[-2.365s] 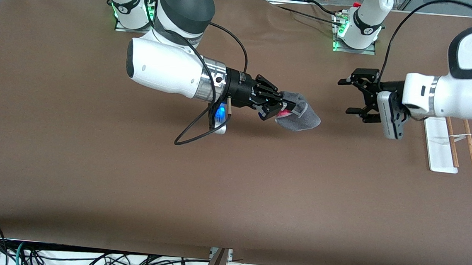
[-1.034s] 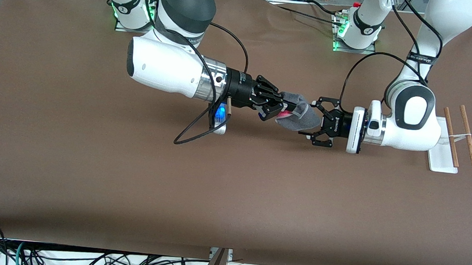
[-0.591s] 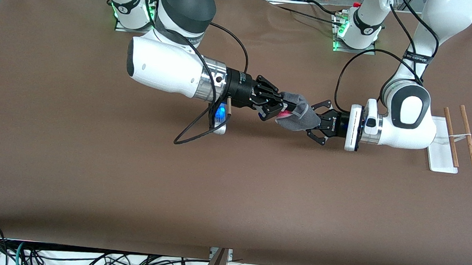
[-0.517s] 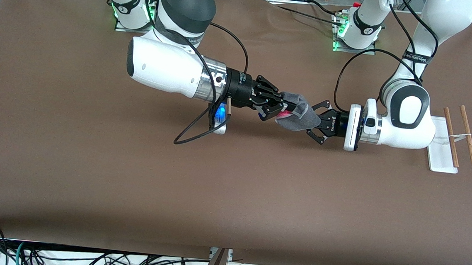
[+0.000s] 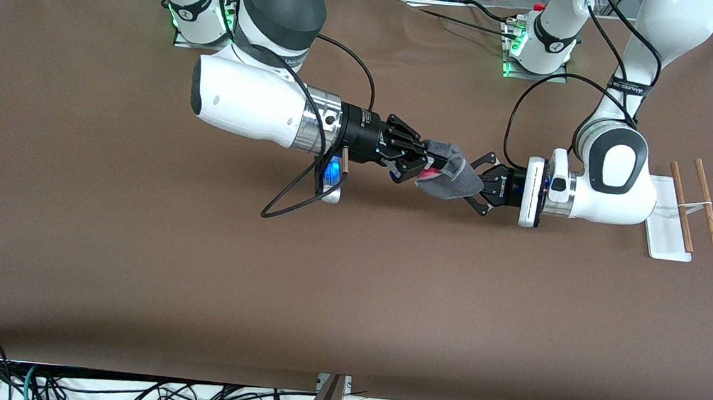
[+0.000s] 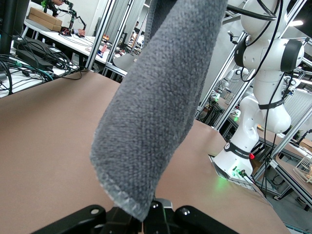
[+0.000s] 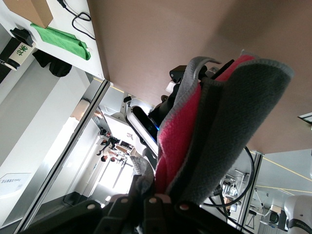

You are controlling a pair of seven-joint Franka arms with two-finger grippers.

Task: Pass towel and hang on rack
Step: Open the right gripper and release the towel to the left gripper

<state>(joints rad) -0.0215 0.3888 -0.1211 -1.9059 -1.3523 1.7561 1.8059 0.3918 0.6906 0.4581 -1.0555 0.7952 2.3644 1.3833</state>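
1. Here, the brown table (image 5: 138, 272) fills most of the front view, with both arms reaching in over its middle from their bases along the top.
2. The right arm (image 5: 256, 102) stretches out level above the table, toward the left arm's end.
3. The left arm (image 5: 615, 180) bends down from its base and points back toward the right arm, so the two wrists face each other.
4. The rack (image 5: 669, 219) stands at the left arm's end of the table, its white base flat on the surface and two thin brown rods lying parallel just beside it, joined by a white crosspiece.
5. The towel (image 5: 452, 175) hangs in the air between the two grippers, above the table's middle, dark grey outside with pink-red showing at the fold.
6. The right gripper (image 5: 425, 164) is clamped on one end of the towel; the right wrist view shows the folded cloth, pink-red inside grey (image 7: 214, 131), rising from between its fingers.
7. The left gripper (image 5: 478, 186) is closed on the other end of the towel; the left wrist view shows the grey cloth (image 6: 156, 112) drooping down to a corner pinched at its fingertips.
8. Both grippers are up off the table, over its bare middle, well apart from the rack.
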